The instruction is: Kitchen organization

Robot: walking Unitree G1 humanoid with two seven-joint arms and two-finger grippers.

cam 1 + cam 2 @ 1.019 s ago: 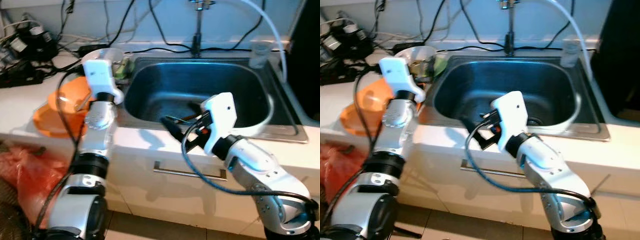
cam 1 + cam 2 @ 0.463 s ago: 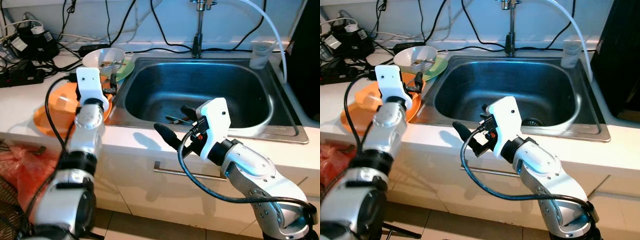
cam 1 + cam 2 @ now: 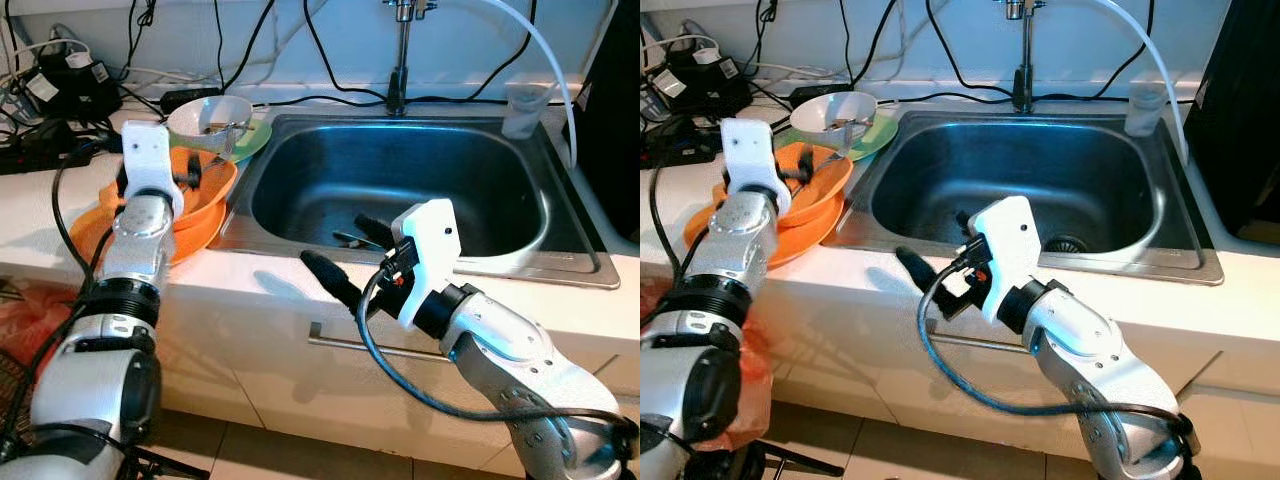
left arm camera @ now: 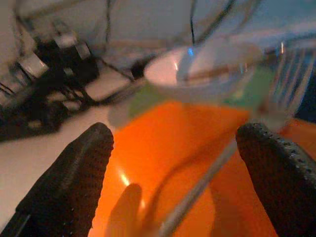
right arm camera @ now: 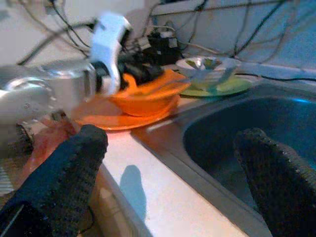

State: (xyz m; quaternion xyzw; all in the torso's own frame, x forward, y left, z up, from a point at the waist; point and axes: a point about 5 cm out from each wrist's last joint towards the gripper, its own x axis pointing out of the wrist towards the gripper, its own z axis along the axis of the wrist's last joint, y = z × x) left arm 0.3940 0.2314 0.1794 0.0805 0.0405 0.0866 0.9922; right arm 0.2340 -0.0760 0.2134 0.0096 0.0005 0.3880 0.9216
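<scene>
- Left gripper (image 4: 173, 163) sits over the orange bowl (image 3: 205, 195) on the counter, fingers (image 4: 74, 173) spread wide apart, nothing between them.
- Orange bowl rests on an orange plate (image 3: 85, 232); at the bowl's 1 o'clock, a white bowl (image 3: 210, 115) stands on a green plate (image 3: 250, 140).
- Right gripper (image 3: 345, 255) hangs at the steel sink's (image 3: 480, 170) front rim, 7 o'clock side, fingers (image 5: 64, 168) parted and empty.
- Utensils lie in the basin (image 3: 350, 240), just beyond the right gripper.
- Tap (image 3: 400, 50) rises at the sink's 12 o'clock.
</scene>
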